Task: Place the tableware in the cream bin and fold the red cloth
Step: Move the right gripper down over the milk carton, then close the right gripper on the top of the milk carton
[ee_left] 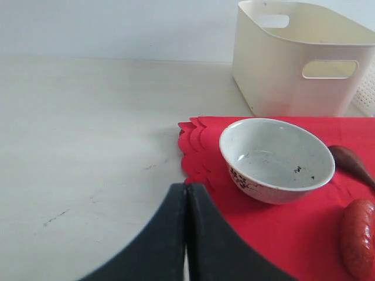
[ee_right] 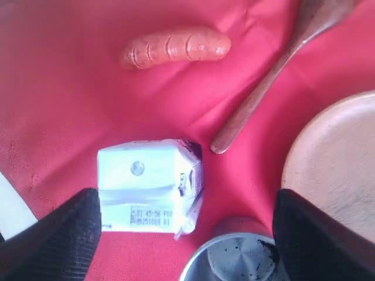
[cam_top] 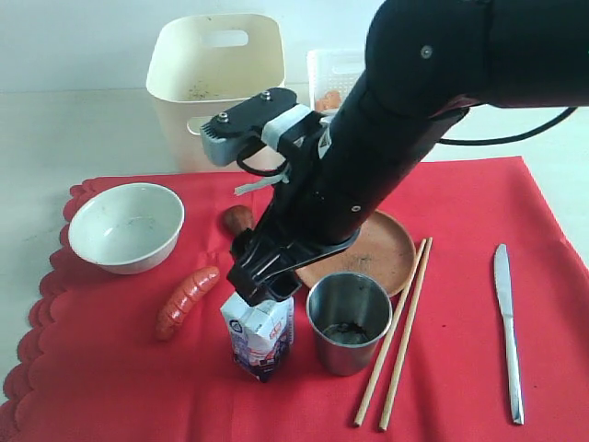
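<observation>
Pale tabletop (ee_left: 88,146) carries the red cloth (cam_top: 479,212), flat and unfolded, with the speckled bowl (cam_top: 124,260), spoon (ee_right: 263,88), plate (cam_top: 386,249), cup (cam_top: 345,354), chopsticks (cam_top: 397,322) and knife (cam_top: 506,331) on it. The cream bin (cam_top: 216,78) stands behind. I note my left gripper (ee_left: 186,188) pressed together and my right gripper (ee_right: 187,234) spread above the carton (ee_right: 149,184).

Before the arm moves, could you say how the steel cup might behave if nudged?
The cup looks thin-walled and shiny, so probably light and slippery. It stands upright on a narrower base, so a high nudge might tip it. Dark residue inside could spill onto the cloth.
</observation>
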Available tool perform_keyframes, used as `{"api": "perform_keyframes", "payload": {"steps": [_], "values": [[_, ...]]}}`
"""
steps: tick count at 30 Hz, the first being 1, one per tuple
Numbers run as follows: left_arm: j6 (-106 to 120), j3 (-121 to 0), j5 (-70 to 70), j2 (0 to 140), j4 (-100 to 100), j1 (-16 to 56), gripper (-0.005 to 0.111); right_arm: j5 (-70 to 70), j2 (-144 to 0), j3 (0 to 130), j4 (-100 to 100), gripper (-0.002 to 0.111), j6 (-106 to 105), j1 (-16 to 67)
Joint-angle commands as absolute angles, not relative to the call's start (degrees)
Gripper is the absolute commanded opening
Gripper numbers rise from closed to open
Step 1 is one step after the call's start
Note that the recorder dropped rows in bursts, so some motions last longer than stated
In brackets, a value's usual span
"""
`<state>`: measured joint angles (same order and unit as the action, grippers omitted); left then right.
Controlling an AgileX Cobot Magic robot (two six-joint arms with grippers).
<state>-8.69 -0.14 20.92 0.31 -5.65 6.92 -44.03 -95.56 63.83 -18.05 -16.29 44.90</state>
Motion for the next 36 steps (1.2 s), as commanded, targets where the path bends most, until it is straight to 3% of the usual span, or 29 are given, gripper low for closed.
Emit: {"api": "perform_keyframes", "payload": {"steps": [1,10,36], "values": [[-9.0,0.0,20.4,0.0,-5.3,6.8,0.000,-43.4,-97.8,66.3,-17.6,0.076,-15.8,46.0],[-9.0,0.0,20.4,0.0,-5.3,6.8,0.000,-45.9,-101.3,69.7,-9.4,0.076,-8.7,50.7],[-9.1,0.0,20.4,0.0,-5.3,6.8,0.000,-49.1,-108.0,69.6,-12.0,0.076,-7.8,50.7]]}}
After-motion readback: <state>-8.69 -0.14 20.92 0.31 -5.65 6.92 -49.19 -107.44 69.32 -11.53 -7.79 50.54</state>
